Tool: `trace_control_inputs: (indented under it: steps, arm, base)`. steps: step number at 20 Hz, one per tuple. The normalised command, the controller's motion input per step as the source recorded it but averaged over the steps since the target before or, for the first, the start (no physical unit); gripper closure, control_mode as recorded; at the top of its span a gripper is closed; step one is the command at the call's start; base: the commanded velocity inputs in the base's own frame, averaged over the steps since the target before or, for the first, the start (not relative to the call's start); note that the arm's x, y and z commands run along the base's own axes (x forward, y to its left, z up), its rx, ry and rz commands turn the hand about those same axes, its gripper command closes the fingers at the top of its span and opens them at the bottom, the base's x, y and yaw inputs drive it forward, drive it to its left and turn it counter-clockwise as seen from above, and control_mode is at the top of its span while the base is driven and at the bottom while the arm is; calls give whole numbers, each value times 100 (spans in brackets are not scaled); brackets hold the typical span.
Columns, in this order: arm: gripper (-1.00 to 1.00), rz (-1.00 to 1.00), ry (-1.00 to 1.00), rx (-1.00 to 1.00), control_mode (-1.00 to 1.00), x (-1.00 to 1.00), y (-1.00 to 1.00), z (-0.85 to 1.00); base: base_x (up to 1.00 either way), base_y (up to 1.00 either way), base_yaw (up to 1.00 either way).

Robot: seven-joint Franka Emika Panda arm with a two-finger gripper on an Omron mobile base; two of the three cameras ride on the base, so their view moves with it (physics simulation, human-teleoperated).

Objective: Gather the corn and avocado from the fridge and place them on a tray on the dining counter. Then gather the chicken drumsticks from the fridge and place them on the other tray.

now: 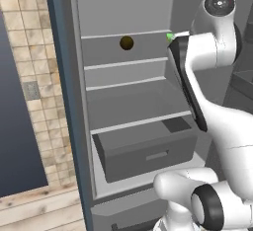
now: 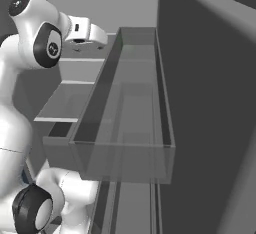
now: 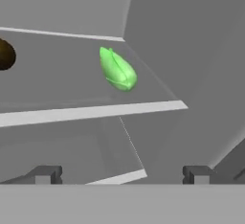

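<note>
Gripper [image 3: 119, 175] w/ jaws spread wide, holding nothing, faces the fridge shelf [image 3: 91, 112] w/ green corn [image 3: 117, 70] ahead near the right wall and dark avocado [image 3: 5, 54] well apart to its left, drawer [image 1: 148, 152] below; right base view adds the door bin [image 2: 125, 128].

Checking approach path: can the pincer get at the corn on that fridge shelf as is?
Probably yes. The corn lies in the open on the shelf, ahead of the open pincer, nothing between them. The avocado sits well off to the side.
</note>
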Motion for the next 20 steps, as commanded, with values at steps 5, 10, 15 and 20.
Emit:
trace_control_inputs:
  steps: [5, 10, 15, 20]
  arm:
    - [-100, 0, 0, 0, -100, 48, -18, -4]
    - [-100, 0, 4, 0, -100, 49, -22, -12]
    - [-100, -1, 8, 0, -100, 61, -6, -13]
    - [-100, 0, 7, 0, -100, 57, -8, -10]
  base:
    - [0, 0, 0]
    - [0, 0, 0]
    - [0, 0, 0]
    - [0, 0, 0]
